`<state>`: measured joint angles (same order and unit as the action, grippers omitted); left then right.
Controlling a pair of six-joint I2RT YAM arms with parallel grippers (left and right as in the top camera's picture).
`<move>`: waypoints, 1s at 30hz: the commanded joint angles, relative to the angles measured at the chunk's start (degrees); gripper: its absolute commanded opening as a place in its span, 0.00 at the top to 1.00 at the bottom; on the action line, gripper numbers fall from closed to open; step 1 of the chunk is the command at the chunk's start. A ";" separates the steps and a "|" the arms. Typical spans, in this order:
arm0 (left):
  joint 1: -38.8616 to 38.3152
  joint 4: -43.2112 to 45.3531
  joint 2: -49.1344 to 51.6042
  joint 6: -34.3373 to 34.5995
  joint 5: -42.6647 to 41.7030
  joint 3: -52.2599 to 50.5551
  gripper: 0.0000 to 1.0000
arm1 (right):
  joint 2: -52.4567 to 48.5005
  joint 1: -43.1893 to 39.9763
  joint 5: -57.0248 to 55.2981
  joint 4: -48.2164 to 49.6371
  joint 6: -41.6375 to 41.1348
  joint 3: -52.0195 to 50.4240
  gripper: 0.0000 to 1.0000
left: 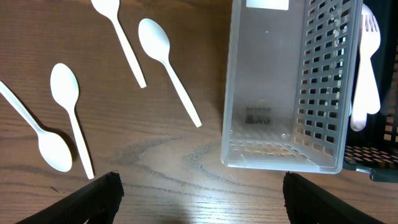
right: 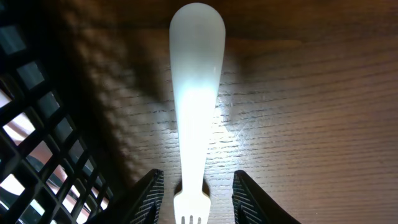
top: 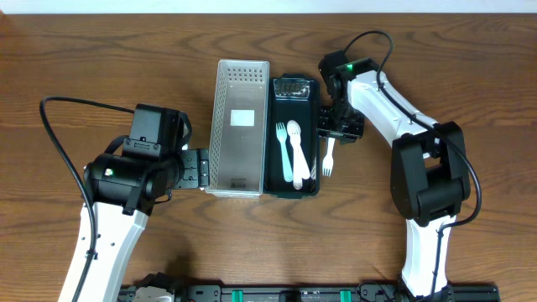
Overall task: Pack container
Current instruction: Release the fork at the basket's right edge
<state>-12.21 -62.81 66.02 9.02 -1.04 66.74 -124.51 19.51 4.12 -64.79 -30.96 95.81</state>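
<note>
Black cutlery container (top: 294, 190) sits mid-counter, nearer the far edge, with a clear perforated basket (top: 239, 126) touching its left side. Inside it lie two packed forks (top: 281, 134) and a pale spoon (top: 295, 148). A loose white fork (right: 196, 93) lies on the wood just outside the container's right wall. The right gripper (right: 198, 190) straddles its tined end, fingers spread with a slim gap on each side, not pinching it. The left gripper (left: 202, 183) hovers by the basket's near end, fingers wide apart and empty. Its wrist view shows loose white spoons (left: 165, 62) on the wood beside the basket. The step in hand looks like picking up the loose fork. The next move calls for closing on the fork, lifting it over the wall and releasing it inside.
</note>
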 commanded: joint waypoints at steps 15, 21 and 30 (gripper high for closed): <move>0.09 -0.17 0.11 -0.13 0.87 0.46 0.15 | -1.25 0.20 0.83 8.90 0.79 -10.27 0.65; 0.09 -0.17 0.11 -0.13 0.87 0.46 0.15 | -1.25 0.20 0.83 8.87 0.81 -10.29 0.77; 0.09 -0.15 0.11 -0.13 0.90 0.46 0.15 | -1.25 0.17 0.79 8.90 0.79 -10.29 0.88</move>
<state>-12.21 -62.81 66.02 9.02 -1.04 66.74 -123.46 19.33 7.33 -55.61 -30.39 87.99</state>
